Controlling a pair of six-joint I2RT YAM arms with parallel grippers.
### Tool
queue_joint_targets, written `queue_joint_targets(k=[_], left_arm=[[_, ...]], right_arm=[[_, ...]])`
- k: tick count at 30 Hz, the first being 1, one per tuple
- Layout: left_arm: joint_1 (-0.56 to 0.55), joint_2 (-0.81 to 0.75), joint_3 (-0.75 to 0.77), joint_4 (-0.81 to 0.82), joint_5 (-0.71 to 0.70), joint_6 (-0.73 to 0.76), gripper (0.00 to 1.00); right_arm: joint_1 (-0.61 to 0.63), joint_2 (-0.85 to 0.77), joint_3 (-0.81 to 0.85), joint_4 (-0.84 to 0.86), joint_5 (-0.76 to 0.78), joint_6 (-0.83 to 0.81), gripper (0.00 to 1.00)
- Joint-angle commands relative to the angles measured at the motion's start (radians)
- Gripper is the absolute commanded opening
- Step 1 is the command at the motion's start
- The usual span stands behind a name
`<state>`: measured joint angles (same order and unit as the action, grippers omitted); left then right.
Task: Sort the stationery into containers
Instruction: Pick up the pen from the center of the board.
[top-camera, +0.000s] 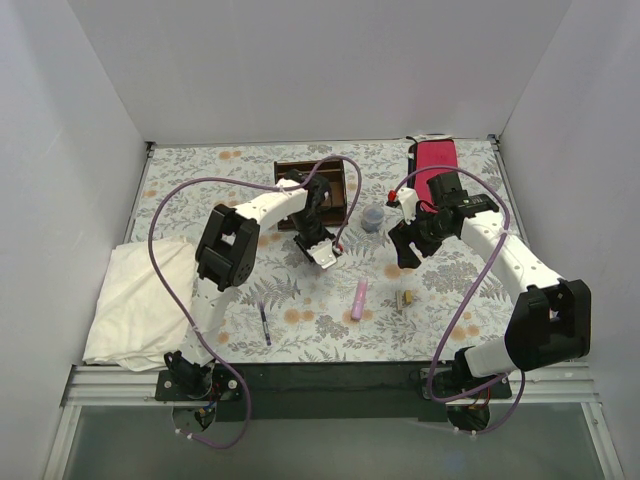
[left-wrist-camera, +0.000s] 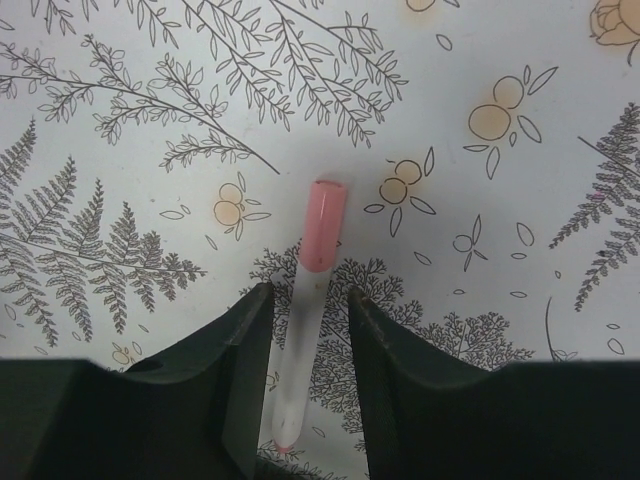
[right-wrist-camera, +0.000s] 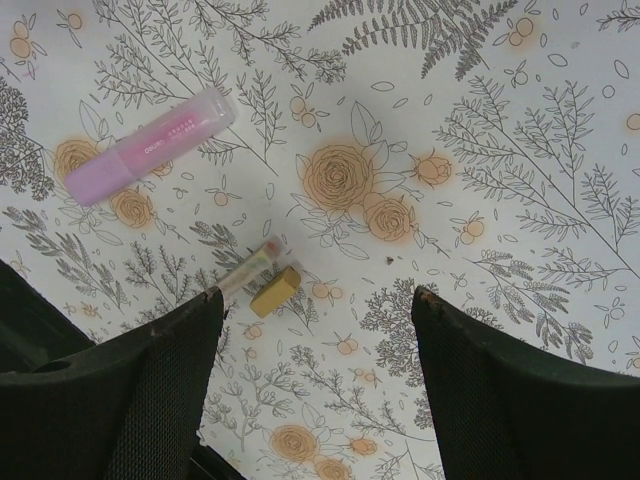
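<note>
My left gripper (top-camera: 325, 255) hovers just in front of the dark brown wooden organiser (top-camera: 318, 185). In the left wrist view its jaws (left-wrist-camera: 308, 292) stand apart around a thin pen with a pink cap and a pale body (left-wrist-camera: 318, 240). A gap shows on the pen's right side. My right gripper (top-camera: 408, 248) is wide open and empty (right-wrist-camera: 318, 293) above the table. Below it lie the yellowish-brown block (right-wrist-camera: 275, 291) (top-camera: 406, 298) and a short clear pen (right-wrist-camera: 245, 270). The fat pink marker (top-camera: 359, 299) (right-wrist-camera: 150, 145) lies left of the block. A black pen (top-camera: 265, 325) lies near the front. The bluish-grey cup (top-camera: 372, 218) stands between the arms.
A flat red cloth (top-camera: 436, 165) lies at the back right. A crumpled white cloth (top-camera: 135, 300) hangs over the table's left edge. Purple cables loop off both arms. White walls close in three sides of the flower-printed table (top-camera: 200, 190).
</note>
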<state>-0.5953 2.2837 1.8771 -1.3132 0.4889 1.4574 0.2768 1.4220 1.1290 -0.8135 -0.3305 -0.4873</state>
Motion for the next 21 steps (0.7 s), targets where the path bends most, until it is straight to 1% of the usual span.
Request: queue_joint_targets(k=[1,5,9,11,14,15,18,19,21], left_arm=[[-0.014,-0.023,-0.048,-0.058,-0.079,0.052,0.33],[-0.026,-0.003,-0.047,-0.077,-0.119,0.028,0.29],[-0.034,0.029,-0.041,-0.060,-0.133,-0.005,0.27],[-0.043,0.063,-0.010,-0.055,-0.141,-0.023,0.26],[-0.057,0.111,0.023,-0.072,-0.148,-0.060,0.20],[-0.061,0.115,0.025,-0.067,-0.157,-0.089,0.14],[-0.070,0.119,0.022,-0.054,-0.159,-0.129,0.05],[-0.070,0.114,0.031,-0.058,-0.141,-0.162,0.00],[-0.072,0.083,0.063,-0.080,-0.112,-0.216,0.00]], right_arm=[[-0.002,-0.026,-0.003,-0.001,-0.041,-0.014,0.81],[-0.004,-0.026,0.002,0.002,-0.036,-0.014,0.81],[-0.002,-0.035,0.008,0.002,-0.030,-0.007,0.81],[-0.004,-0.046,0.006,-0.001,-0.021,-0.002,0.81],[-0.004,-0.066,-0.015,-0.003,-0.012,-0.002,0.81],[-0.004,-0.072,-0.021,-0.003,-0.010,-0.002,0.81],[-0.002,-0.090,-0.041,-0.001,-0.008,0.000,0.81],[-0.002,-0.093,-0.044,-0.001,-0.010,0.000,0.81],[-0.004,-0.103,-0.055,-0.001,-0.008,0.000,0.81]])
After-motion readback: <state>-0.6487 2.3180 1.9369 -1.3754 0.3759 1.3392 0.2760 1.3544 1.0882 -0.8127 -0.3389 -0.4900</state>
